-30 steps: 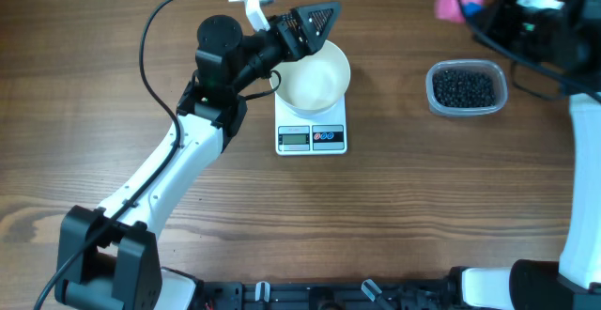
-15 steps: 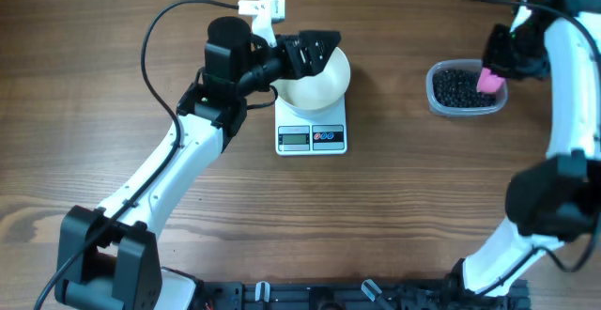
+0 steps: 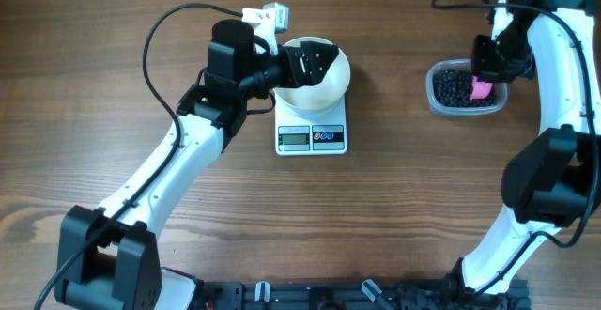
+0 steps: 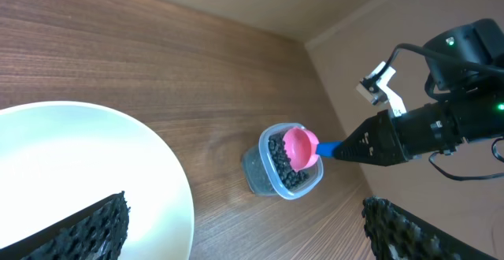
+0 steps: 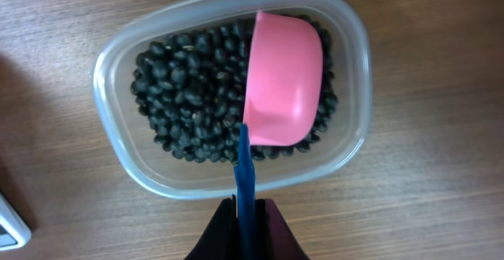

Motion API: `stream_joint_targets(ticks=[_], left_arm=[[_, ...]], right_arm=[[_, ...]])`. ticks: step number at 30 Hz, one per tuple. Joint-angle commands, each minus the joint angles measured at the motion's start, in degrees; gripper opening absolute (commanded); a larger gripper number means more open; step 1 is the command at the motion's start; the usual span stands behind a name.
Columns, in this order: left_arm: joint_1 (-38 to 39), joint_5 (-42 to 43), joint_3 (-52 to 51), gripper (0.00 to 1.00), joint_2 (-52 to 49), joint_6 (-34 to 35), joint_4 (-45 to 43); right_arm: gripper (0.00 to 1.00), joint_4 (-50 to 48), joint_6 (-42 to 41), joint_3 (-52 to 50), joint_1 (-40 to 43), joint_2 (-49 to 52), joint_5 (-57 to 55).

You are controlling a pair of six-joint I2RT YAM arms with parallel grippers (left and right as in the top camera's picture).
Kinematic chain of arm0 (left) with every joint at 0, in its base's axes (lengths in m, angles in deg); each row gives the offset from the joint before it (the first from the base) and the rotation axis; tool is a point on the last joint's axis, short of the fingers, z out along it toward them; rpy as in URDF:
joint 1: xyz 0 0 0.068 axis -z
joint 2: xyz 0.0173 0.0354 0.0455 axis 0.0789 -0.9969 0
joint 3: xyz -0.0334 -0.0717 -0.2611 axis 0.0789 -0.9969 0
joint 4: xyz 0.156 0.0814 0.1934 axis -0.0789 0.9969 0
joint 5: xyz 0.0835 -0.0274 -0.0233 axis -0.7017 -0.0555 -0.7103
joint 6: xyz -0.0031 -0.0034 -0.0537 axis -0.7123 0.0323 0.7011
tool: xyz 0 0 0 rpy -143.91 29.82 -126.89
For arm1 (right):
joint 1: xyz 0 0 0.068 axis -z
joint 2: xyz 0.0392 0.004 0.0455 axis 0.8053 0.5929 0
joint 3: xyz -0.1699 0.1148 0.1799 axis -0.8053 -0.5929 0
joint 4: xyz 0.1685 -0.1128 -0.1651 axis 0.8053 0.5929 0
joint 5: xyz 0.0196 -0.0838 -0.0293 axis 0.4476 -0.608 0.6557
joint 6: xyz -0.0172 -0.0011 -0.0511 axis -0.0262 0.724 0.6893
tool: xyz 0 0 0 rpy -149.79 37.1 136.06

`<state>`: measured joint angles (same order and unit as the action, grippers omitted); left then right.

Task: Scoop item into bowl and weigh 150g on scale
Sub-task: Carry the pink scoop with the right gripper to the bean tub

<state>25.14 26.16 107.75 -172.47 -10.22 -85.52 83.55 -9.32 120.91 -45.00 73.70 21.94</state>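
No text, brand or number can be read in any view; on the scale (image 3: pixel 312 137) the digits are too small to make out.

The scale (image 3: pixel 312 139) reading is too small to tell, and the left hand (image 3: pixel 316 64) hides part of the bowl (image 3: pixel 329 90).

The left arm (image 3: pixel 178 160) is stretching from the near-left corner of the counter (image 3: pixel 404 216) diagonally toward the middle of its far edge. Its wrist is bending to the right, and the left tool (image 3: pixel 316 66) is standing with jaws spread wide. The right arm (image 3: pixel 563 113) is arching along the right edge toward the far-right corner. The right tool (image 5: pixel 246 217) is pointing down, jaws pinching the blue handle of a pink scoop (image 5: pixel 283 79).
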Motion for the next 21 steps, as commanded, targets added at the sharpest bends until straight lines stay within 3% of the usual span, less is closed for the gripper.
stream_joint_targets(ticks=[1,12,21], left_arm=[[-0.3,0.2,0.4,1.00,0.2,-1.9,0.5],[-0.3,0.2,0.4,1.00,0.2,-1.9,0.9],[-0.3,0.2,0.4,1.00,0.2,-1.9,0.9]], right_arm=[[0.05,-3.4,2.4,-3.0,0.3,3.0,-3.6],[0.04,-5.3,2.2,-3.0,0.3,3.0,-14.3],[0.04,-8.0,2.4,-3.9,0.3,3.0,-7.3]])
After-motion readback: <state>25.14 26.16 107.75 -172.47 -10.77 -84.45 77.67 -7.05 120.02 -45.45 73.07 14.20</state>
